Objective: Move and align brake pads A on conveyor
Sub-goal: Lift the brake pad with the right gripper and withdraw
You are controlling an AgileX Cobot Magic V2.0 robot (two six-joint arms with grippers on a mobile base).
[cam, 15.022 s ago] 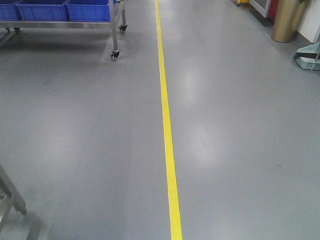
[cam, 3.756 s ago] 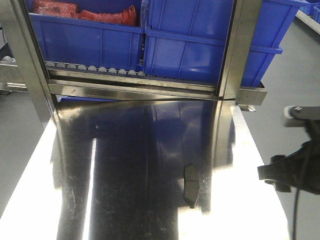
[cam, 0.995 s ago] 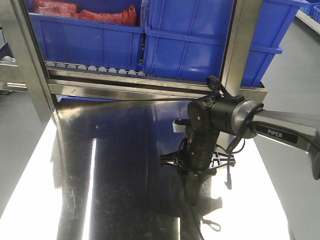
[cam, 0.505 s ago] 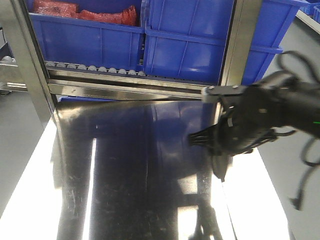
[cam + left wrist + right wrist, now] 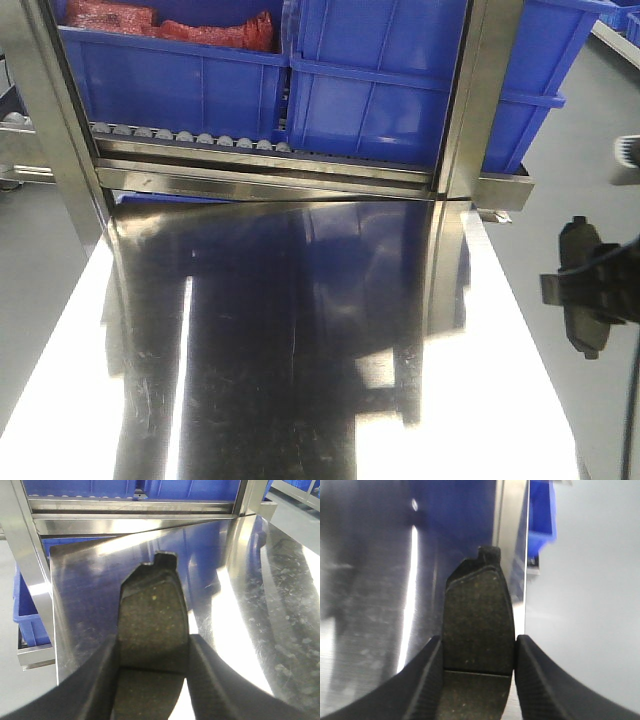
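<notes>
My left gripper (image 5: 152,647) is clamped on a pad (image 5: 152,615), with a finger (image 5: 100,680) pressed against each long side. The pad sticks out ahead of the fingertips, its notched tab farthest out and its groove level with the fingers. Below and ahead of this hand lies the steel table (image 5: 260,610). Beyond that is the rack (image 5: 130,522) frame, and a blue bin (image 5: 30,610) sits low to the hand's left.

My right gripper (image 5: 479,645) grips a second pad (image 5: 479,605) the same way, tab forward. The table's right edge runs under this hand, with steel to its left and grey floor (image 5: 590,605) to its right. In the front view this hand hangs at the far right, beside the table, and its fingers show there, clamped on the pad.
</notes>
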